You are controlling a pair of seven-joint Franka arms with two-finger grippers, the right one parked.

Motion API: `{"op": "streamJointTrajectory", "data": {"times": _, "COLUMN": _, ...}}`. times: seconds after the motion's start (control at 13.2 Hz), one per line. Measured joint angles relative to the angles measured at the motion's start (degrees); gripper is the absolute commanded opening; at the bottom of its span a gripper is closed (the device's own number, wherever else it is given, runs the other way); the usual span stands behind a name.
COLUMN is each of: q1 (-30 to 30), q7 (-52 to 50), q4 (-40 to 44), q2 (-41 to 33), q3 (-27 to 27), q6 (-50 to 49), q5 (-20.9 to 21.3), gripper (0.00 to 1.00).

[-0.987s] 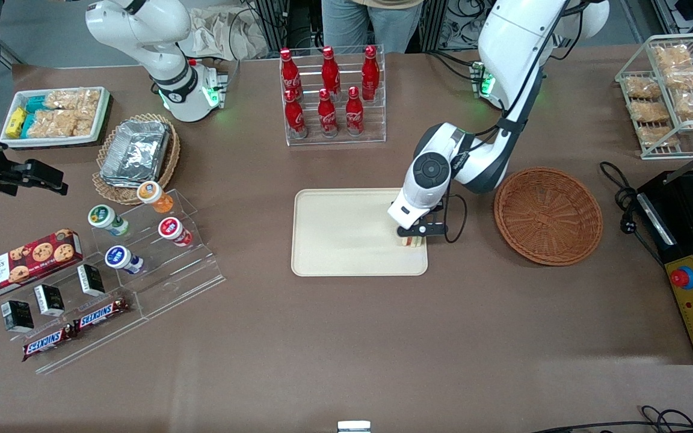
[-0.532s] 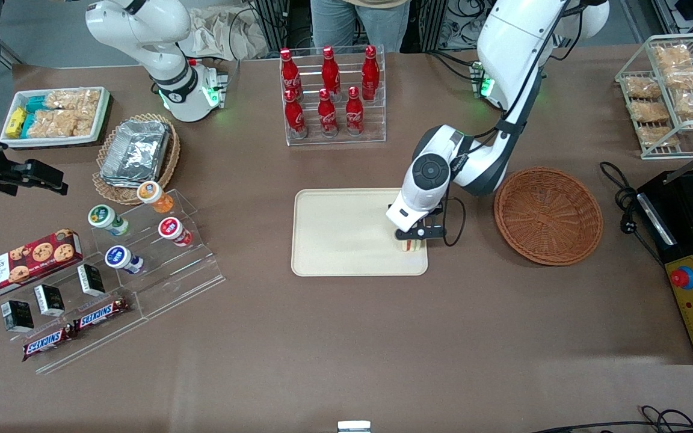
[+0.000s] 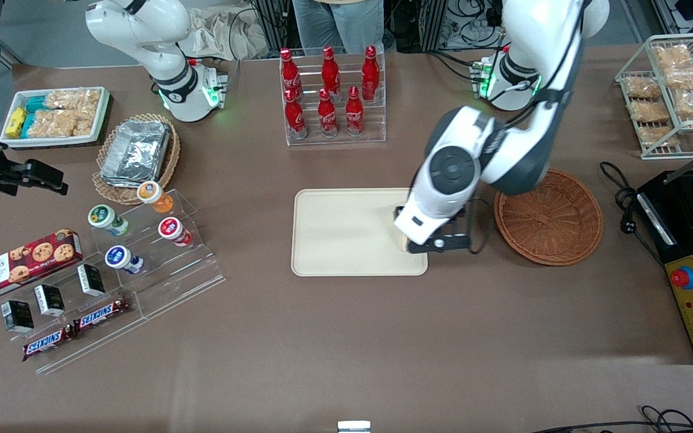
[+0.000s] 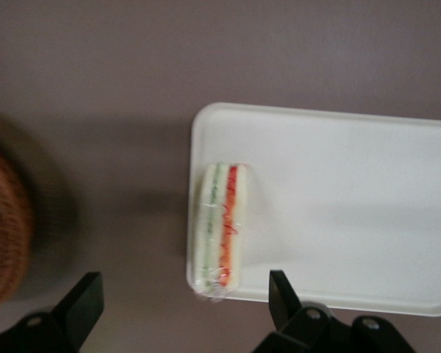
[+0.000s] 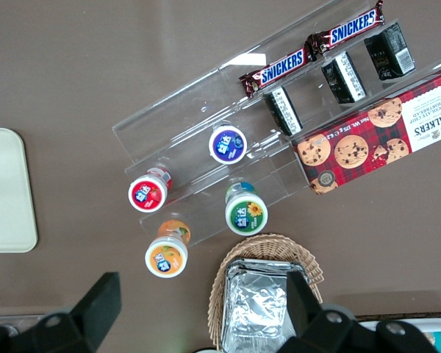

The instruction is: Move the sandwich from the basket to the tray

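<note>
Item: sandwich, a wrapped wedge showing red and green filling lines. It lay on edge on the tray, at the short rim nearest the basket. The wrapper's tip seemed to reach or overhang the tray's rim.

Item: gripper. Half a second earlier it sat low on the tray, closed about the sandwich. At this moment it had risen clear and drifted a little toward the basket. Its fingers stood wide apart on either side of the sandwich and above it, holding nothing.

Status: the sandwich had been let go and remained on the tray. Judged from this, the placing itself was done, and only the arm's withdrawal remained.

Item: basket, reddish-brown wicker, on the table beside the tray toward the working arm's end. What could be seen of it held nothing.

Not determinable: in the front view the wrist and gripper covered nearly all of the sandwich. The arm overlapped part of the basket's rim. In the wrist view the basket appeared only as a blurred edge, and the rear of the gripper was cut off by the frame.
</note>
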Motion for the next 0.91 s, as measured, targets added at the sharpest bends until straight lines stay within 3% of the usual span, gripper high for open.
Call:
{"op": "streamJointTrajectory", "data": {"times": 0.46, "q1": 15.7, "q7": 23.7, "q4": 0.5, "q2": -8.8, "q3": 3.2, "q6": -6.0, "q5": 0.0, "gripper": 1.00}}
{"op": "streamJointTrajectory", "data": {"times": 0.68, "q1": 21.3, "q7": 28.0, "q4": 0.5, "q2": -12.9, "q3": 3.4, "q6": -6.7, "q5": 0.0, "gripper": 1.00}}
{"op": "streamJointTrajectory", "data": {"times": 0.91, "q1": 22.4, "q7": 28.1, "q4": 1.9, "q2": -17.0, "q3": 3.7, "q6": -10.1, "q5": -0.1, "gripper": 1.00}}
